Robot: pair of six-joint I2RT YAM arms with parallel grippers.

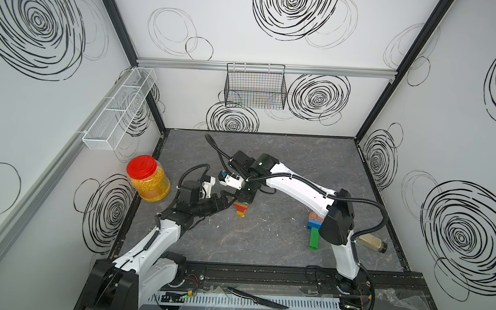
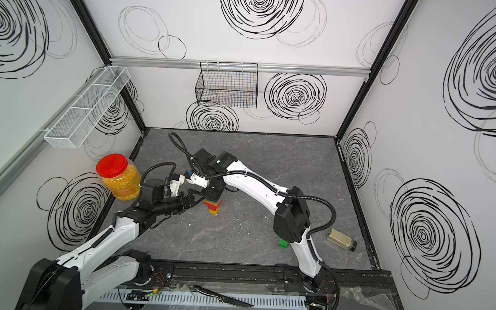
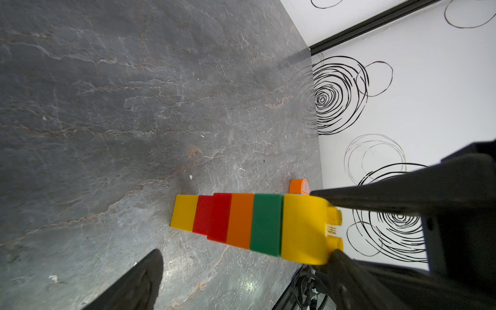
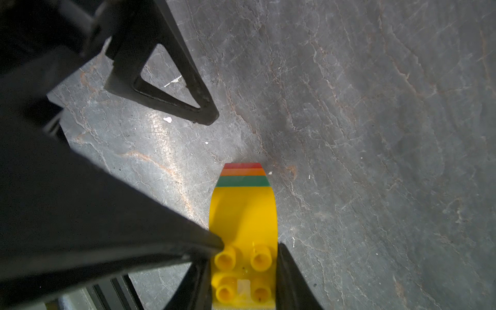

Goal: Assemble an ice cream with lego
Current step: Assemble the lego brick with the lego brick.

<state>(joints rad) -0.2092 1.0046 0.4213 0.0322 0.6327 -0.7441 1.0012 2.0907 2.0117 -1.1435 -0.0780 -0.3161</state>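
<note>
Well, from my end the lego stack (image 1: 242, 210) stands upright on the table (image 1: 265, 250), left of centre. It runs yellow at the bottom, then red, orange and green, with a round-topped yellow brick (image 4: 243, 214) on top. My right gripper (image 4: 247, 257) reaches down from above and is clamped on that yellow brick, one finger on each side by the studs. My left gripper (image 1: 224, 201) sits just beside the stack, on the jar side, with its fingers spread wide and nothing between them. I cannot tell whether a finger touches the stack.

More lego lies well apart, by the right arm's elbow: a blue brick (image 1: 314, 224), a round-topped orange brick (image 1: 313, 216) on its far side and a green brick (image 1: 313, 239) on its near side, all close together. The jar (image 1: 148, 179) stands by the left wall.
</note>
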